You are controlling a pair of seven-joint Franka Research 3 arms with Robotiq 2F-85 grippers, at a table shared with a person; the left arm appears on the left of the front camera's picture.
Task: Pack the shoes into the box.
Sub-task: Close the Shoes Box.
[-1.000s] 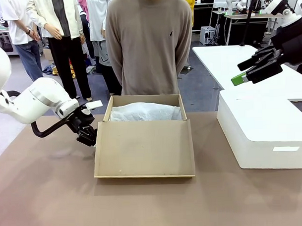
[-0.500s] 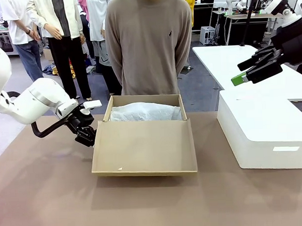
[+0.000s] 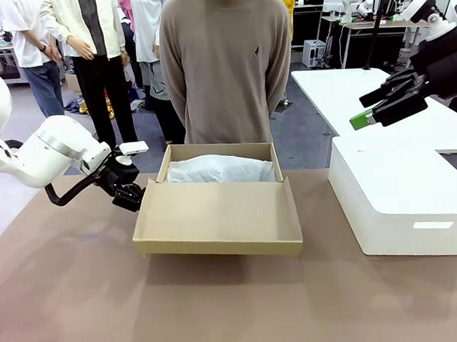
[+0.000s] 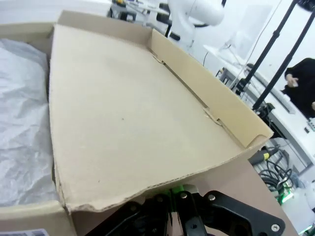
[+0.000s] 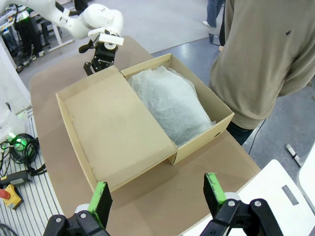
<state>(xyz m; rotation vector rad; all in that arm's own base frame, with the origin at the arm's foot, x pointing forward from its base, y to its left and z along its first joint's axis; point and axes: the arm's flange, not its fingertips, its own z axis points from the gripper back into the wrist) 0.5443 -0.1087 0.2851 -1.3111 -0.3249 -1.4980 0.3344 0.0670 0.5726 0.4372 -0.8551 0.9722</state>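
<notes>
Front view, left to right. The left arm enters from the left edge, and its left gripper (image 3: 132, 197) sits at the left side wall of the flap lid (image 3: 217, 216), jaws clenched on that cardboard edge. In the left wrist view the same gripper (image 4: 177, 209) rises from the bottom edge with the torn rim of the lid's side wall directly above its closed fingers; the lid's inner face (image 4: 128, 118) spreads away from the camera.

At centre stands the box (image 3: 219, 162), a tan cardboard shoebox on the brown table (image 3: 83, 296). Its hinged lid lies open toward the robot and is lifted, its front edge off the tabletop with a shadow beneath. White tissue paper (image 3: 221, 170) fills the box's compartment; whether the shoes lie under it cannot be told. A person (image 3: 226, 66) in a grey-brown sweater stands just behind the box at the far side.

To the right, a white box (image 3: 398, 202) with rounded corners rests on the table, well apart from the shoebox. Above it, the right gripper (image 3: 373, 110) hangs in the air, released, holding nothing. In the right wrist view its green-padded fingers (image 5: 102, 196) stand wide apart over the box (image 5: 197, 142), the tissue paper (image 5: 172, 101) and the left gripper (image 5: 101, 61).
</notes>
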